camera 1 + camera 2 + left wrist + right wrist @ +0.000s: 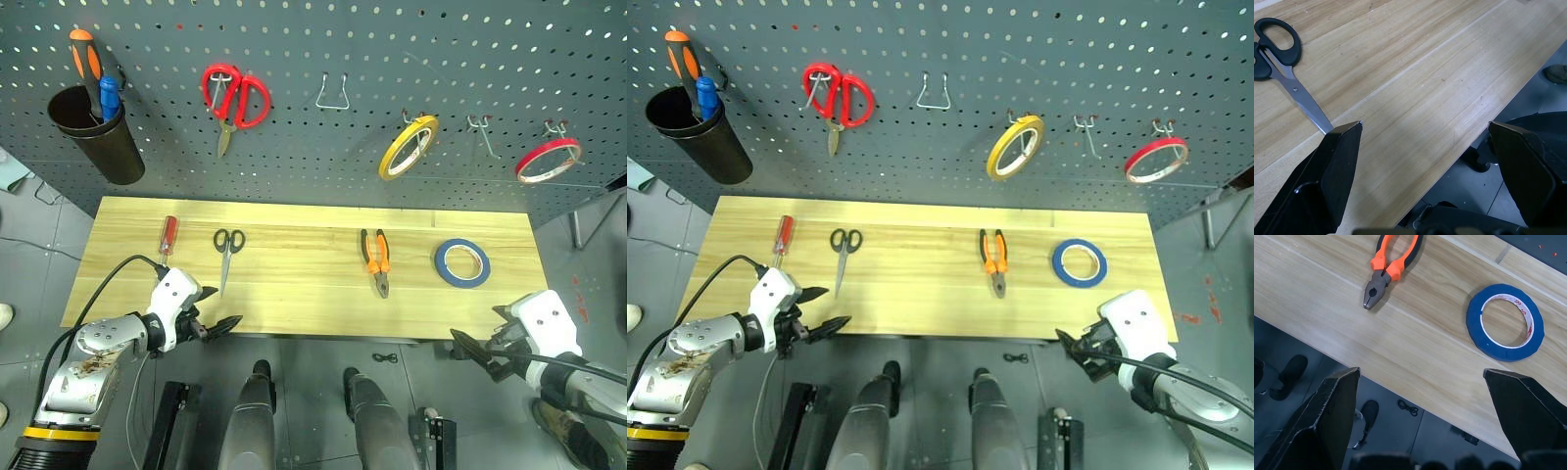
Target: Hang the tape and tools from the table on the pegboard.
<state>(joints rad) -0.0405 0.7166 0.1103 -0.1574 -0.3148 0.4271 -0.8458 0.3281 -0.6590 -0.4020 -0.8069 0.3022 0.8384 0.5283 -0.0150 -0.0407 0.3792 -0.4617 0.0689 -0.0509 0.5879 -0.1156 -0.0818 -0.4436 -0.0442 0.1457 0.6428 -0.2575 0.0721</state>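
The left gripper [219,324] hovers at the near edge of the long counter of pale yellowish wooden planks [294,294], its two black fingers [1337,166] spread wide and holding nothing. Just beyond its fingertips lie the small scissors with black finger loops [226,253], blades pointing back toward the fingers, the blade tip close to one fingertip in the left wrist view. A little farther out from these fingers, on the side away from the other gripper, rests the slim screwdriver with a clear red handle [168,235].

The right gripper [475,349] hangs just off the counter's near edge, its black fingers [1327,416] likewise spread wide and empty. Ahead of them, between the two fingertips as the right wrist view shows it, lie the orange-and-black pliers [1388,269], nose toward the fingers, and the wide flat ring of blue tape [1505,322], flat on the wood, nearer than the pliers to the finger on the outer side.

Well beyond both sets of fingers stands the big dark grey perforated pegboard [392,59]. On it hang larger red scissors [233,101], a yellow tape ring [408,147], a thin red tape ring [548,159] and two bare metal hooks [334,93], and a black cup [98,132] holds an orange screwdriver [84,57] and a blue screwdriver [109,95].
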